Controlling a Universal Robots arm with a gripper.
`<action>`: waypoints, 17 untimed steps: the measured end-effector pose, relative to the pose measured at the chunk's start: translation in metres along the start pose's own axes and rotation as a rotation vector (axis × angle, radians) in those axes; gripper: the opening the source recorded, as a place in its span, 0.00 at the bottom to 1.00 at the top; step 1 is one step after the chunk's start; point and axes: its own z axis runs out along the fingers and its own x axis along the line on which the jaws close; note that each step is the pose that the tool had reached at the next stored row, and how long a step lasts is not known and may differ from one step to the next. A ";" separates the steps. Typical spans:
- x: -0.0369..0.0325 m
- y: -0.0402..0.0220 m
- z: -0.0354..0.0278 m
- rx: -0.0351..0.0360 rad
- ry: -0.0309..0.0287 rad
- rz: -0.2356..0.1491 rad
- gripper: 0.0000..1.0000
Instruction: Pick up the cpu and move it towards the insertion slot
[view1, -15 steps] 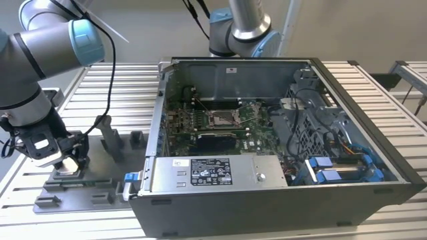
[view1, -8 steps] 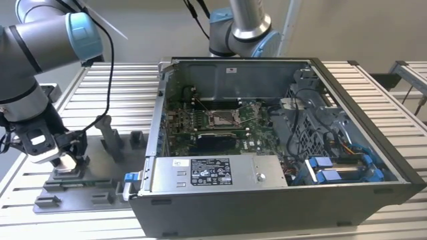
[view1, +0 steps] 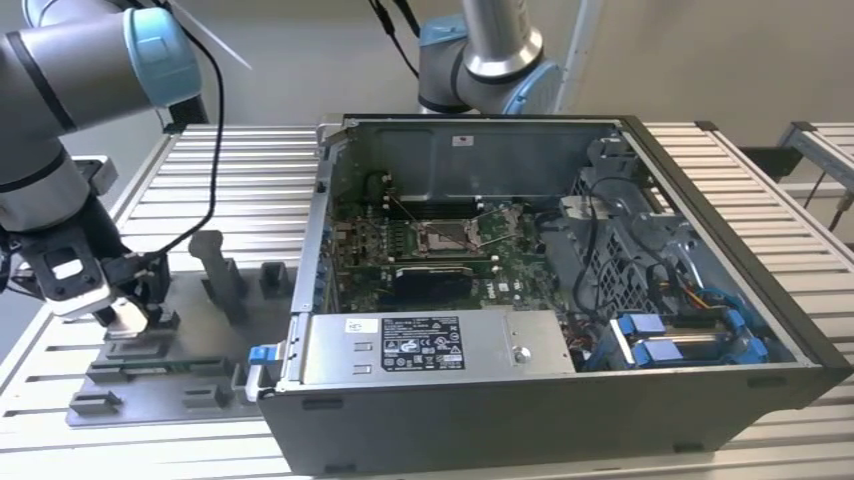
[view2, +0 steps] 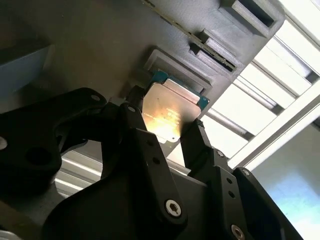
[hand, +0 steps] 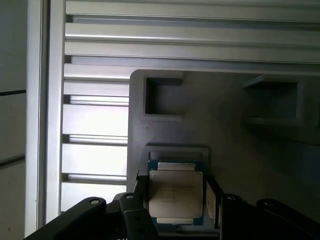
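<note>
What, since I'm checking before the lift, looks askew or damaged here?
Nothing stands out. The small square silvery-topped cpu lines up squarely with the recess of the grey plastic tray, the black hand at its sides. The square metal-framed insertion slot looks undamaged.

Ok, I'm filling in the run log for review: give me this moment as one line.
gripper: at cpu | cpu: in pocket of grey tray | insertion slot: in motherboard, away from gripper
</note>
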 end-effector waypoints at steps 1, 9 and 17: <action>0.0000 0.0001 -0.0019 0.0000 0.0000 0.000 0.00; 0.0000 0.0007 -0.0167 0.0000 0.0000 0.000 0.00; 0.0001 0.0012 -0.0322 0.0000 0.0000 0.000 0.00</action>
